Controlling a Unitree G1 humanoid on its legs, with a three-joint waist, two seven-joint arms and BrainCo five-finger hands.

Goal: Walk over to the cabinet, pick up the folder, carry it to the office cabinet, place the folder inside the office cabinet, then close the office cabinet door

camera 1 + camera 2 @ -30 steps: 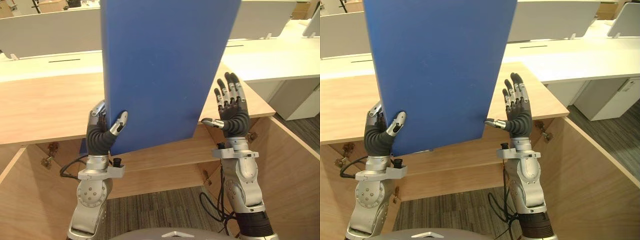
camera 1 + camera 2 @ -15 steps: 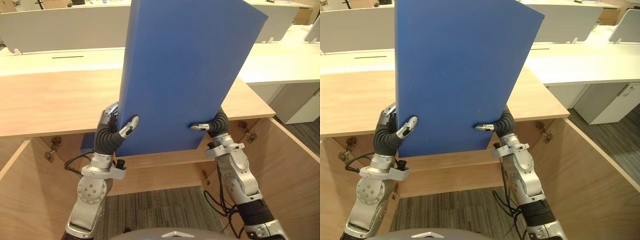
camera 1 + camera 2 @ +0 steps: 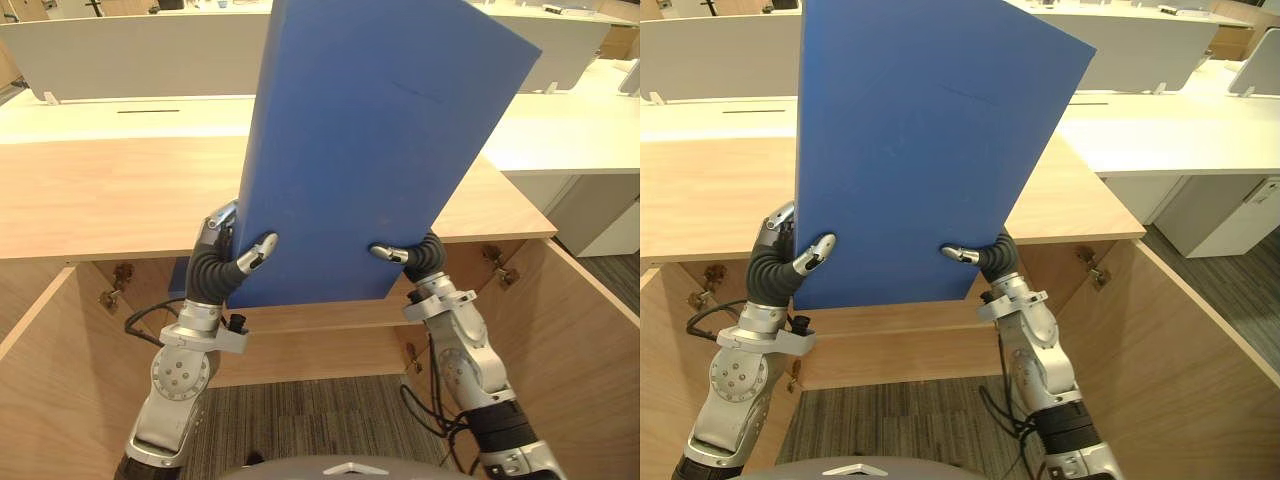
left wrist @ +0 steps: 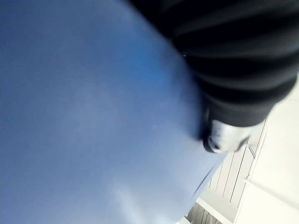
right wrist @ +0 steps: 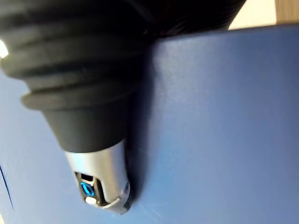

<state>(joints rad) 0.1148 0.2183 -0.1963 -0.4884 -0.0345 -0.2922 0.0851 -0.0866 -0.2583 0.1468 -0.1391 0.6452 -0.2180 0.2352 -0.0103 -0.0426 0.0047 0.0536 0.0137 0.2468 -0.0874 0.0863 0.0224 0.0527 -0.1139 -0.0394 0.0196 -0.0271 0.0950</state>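
Observation:
A large blue folder stands upright and tilted in front of me, above the open office cabinet. My left hand grips its lower left edge, thumb pressed on the front face and fingers behind the folder. My right hand holds the lower right edge the same way: its thumb lies flat on the blue cover, fingers hidden behind. The folder's bottom edge hangs just above the cabinet's inner shelf.
The wooden cabinet's two doors stand swung open towards me, the left door and the right door. White desks and a grey partition lie beyond the cabinet top. Grey carpet shows between the doors.
My right hand, open beside the folder a second ago, has moved in and closed on its lower right edge. The folder has shifted right and leans further right.

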